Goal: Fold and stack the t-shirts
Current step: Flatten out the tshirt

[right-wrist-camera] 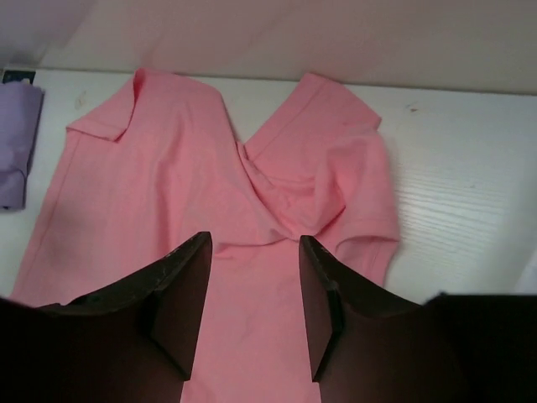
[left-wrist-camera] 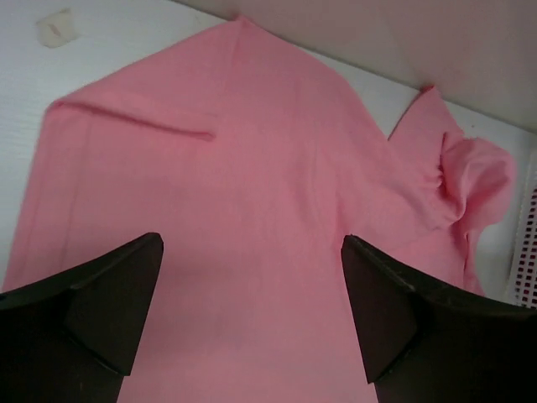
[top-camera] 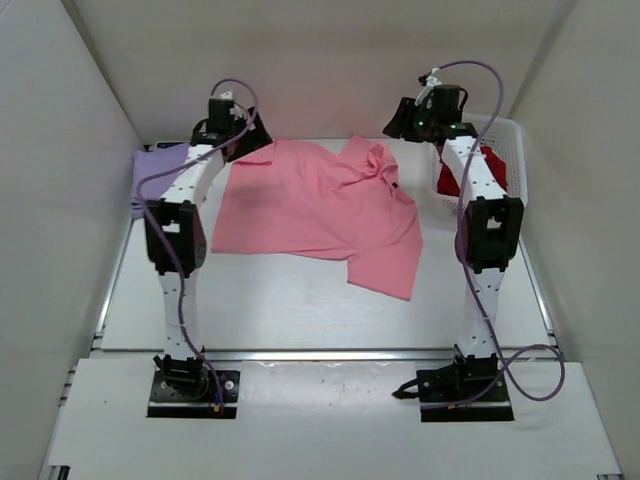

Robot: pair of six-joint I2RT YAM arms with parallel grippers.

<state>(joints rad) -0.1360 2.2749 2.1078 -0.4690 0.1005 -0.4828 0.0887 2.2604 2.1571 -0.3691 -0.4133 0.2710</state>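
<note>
The pink t-shirt point(top-camera: 310, 205) lies spread on the table, wrinkled at its far right and with a flap hanging toward the front right. It fills the left wrist view point(left-wrist-camera: 252, 193) and the right wrist view point(right-wrist-camera: 218, 193). The lavender t-shirt point(top-camera: 155, 170) lies folded at the far left; its edge shows in the right wrist view point(right-wrist-camera: 15, 143). The dark red t-shirt point(top-camera: 468, 178) sits in the basket. My left gripper point(top-camera: 243, 135) is open and empty above the pink shirt's far left corner point(left-wrist-camera: 252, 294). My right gripper point(top-camera: 405, 122) is open and empty above its far right part point(right-wrist-camera: 256, 285).
A white lattice basket point(top-camera: 505, 140) stands at the far right, beside the right arm; its wall shows at the left wrist view's right edge point(left-wrist-camera: 527, 243). White walls close in the table on the left, back and right.
</note>
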